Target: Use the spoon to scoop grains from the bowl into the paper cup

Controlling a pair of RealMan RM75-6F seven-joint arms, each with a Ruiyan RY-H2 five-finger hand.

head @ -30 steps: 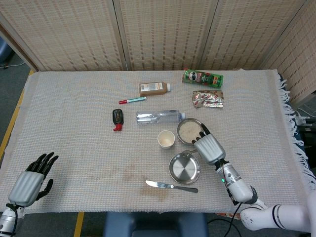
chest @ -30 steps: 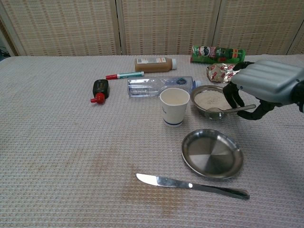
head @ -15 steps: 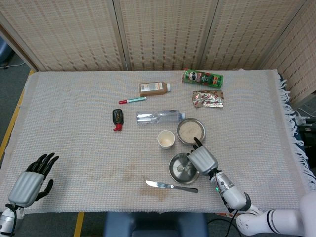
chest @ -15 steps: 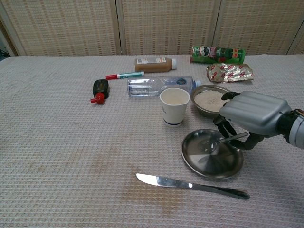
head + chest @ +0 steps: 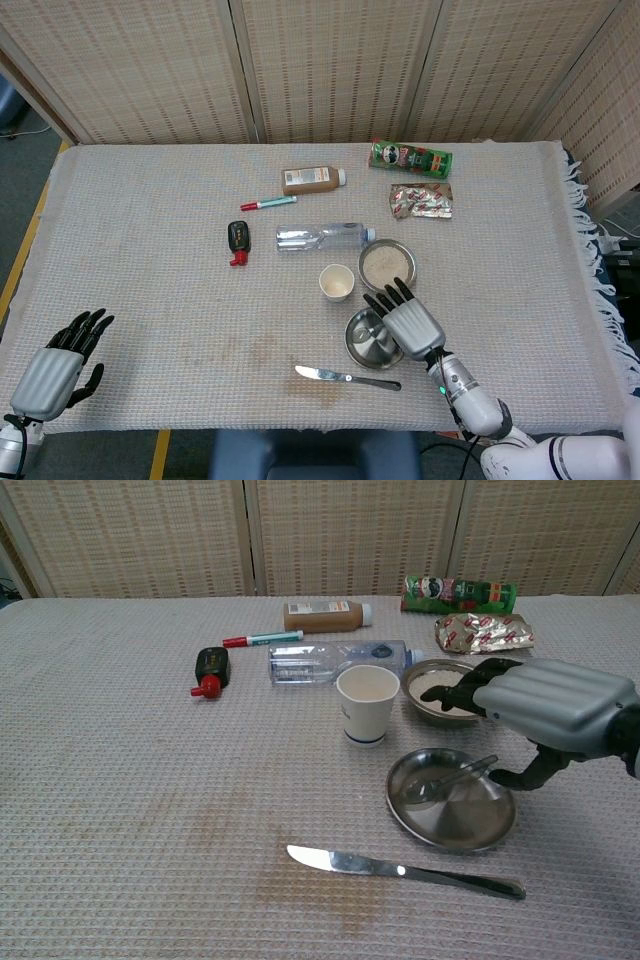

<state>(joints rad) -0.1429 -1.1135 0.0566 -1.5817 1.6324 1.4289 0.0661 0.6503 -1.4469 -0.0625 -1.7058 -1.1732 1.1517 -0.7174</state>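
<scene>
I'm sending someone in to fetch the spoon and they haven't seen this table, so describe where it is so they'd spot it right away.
Start at the paper cup near the middle of the table; the bowl of pale grains is just to its right. In front of the bowl is a round metal plate, with the spoon lying in it beside the right hand. Unlike the knife nearby, it lies on the plate, not the cloth.

Glossy metal plate (image 5: 450, 815), matt woven tablecloth (image 5: 150, 810)
</scene>
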